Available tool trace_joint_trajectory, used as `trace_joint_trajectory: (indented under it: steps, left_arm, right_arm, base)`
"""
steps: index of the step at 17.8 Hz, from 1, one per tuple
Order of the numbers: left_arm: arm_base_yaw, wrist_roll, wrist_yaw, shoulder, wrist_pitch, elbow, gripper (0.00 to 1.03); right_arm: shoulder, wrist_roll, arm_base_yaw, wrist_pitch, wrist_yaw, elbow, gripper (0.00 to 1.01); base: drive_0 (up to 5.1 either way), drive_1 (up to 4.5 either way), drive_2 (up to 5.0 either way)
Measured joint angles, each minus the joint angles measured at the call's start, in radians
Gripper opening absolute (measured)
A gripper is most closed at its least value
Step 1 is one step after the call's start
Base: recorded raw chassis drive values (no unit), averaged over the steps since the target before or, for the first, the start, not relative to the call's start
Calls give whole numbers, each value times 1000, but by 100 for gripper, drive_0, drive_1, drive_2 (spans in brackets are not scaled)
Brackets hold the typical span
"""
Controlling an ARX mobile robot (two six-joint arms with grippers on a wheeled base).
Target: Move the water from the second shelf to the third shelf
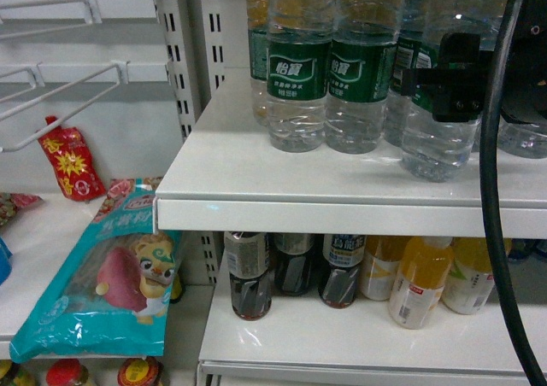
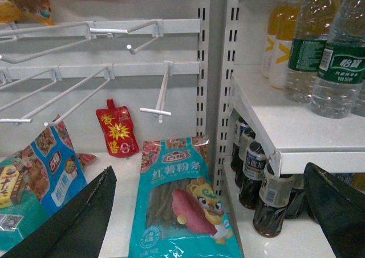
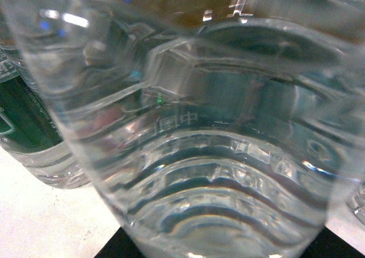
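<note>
Several water bottles with dark green labels (image 1: 297,70) stand in a cluster on the upper white shelf (image 1: 256,181). My right gripper (image 1: 449,83) reaches in from the right and is shut on the nearest water bottle (image 1: 438,138), black fingers at label height. In the right wrist view that bottle's clear ribbed body (image 3: 205,155) fills the frame between the dark fingers (image 3: 114,248). Its base rests on the shelf. My left gripper (image 2: 209,172) hangs open and empty in front of the left bay, away from the water (image 2: 336,69).
The shelf below (image 1: 342,335) holds dark tea bottles (image 1: 249,275) and orange drink bottles (image 1: 419,283). A teal noodle packet (image 1: 102,275) and a red pouch (image 1: 73,160) sit in the left bay under white wire hooks (image 1: 60,113). A black cable (image 1: 491,190) hangs at right.
</note>
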Motion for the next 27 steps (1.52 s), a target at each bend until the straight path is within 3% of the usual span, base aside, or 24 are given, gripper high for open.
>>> trace_joint_trajectory:
  steps: [5,7,11,20,27]
  left_arm:
    - [0,0,0,0,0,0,98]
    - [0,0,0,0,0,0,98]
    - [0,0,0,0,0,0,98]
    - [0,0,0,0,0,0,98]
    - [0,0,0,0,0,0,98]
  right_arm:
    - [0,-1,-2,5,0,0,40]
    - [4,0,-8,16,-6,-1,62]
    - [4,8,-16,29,-6,5,97]
    - [-43,37,-26,-32,-19,0,98]
    - [-64,50,-44,-69,-92,-11,98]
  base:
    - [-489,257,257]
    - [-489,257,257]
    - [-489,257,257]
    - [-109,57,57]
    - [0,0,0]
